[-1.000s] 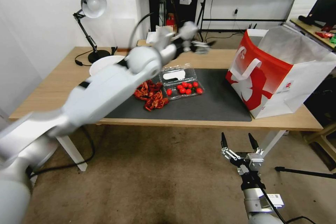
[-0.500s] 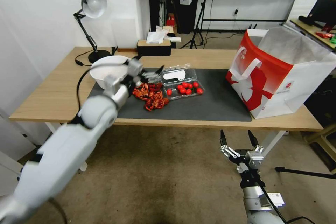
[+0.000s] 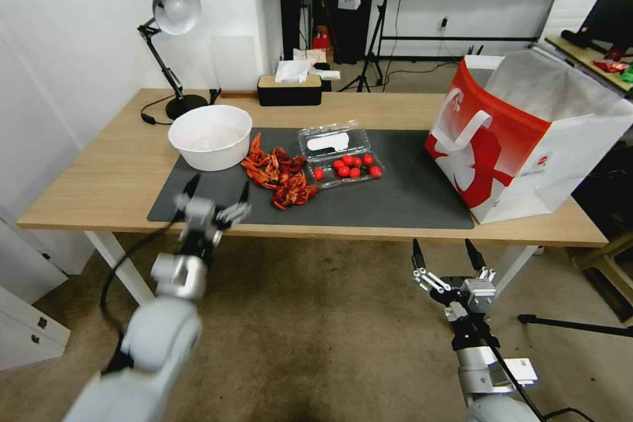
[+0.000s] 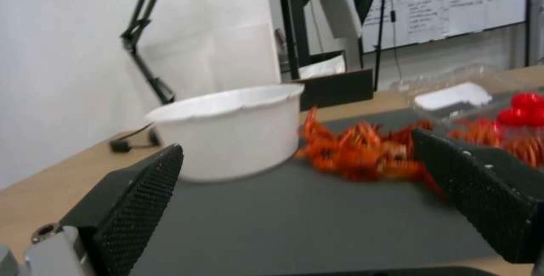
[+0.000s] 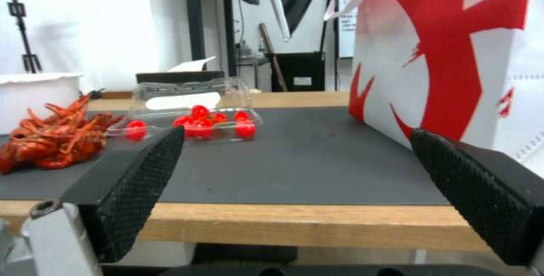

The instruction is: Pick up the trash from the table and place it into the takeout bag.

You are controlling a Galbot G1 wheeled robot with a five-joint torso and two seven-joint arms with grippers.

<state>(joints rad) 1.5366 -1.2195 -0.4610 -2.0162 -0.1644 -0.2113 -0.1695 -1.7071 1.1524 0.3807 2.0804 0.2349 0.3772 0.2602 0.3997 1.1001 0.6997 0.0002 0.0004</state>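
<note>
Your desk [image 3: 99,171] carried the takeout bag [image 3: 527,138] upright at its right end. On the mat [image 3: 409,198], a white bowl [image 3: 211,136] sat toward the left end, red crayfish shells [image 3: 280,178] just beside it, then a clear tomato box [image 3: 339,155]. Your left gripper [image 3: 214,201] hung at the front edge, jaws spread and empty. Your right gripper [image 3: 445,257] waited below the front edge, jaws released too.

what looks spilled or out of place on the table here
A heap of red crayfish shells lies loose on the dark mat, beside the white bowl rather than in it. The clear clamshell of cherry tomatoes sits open, one tomato apart from the cluster.
</note>
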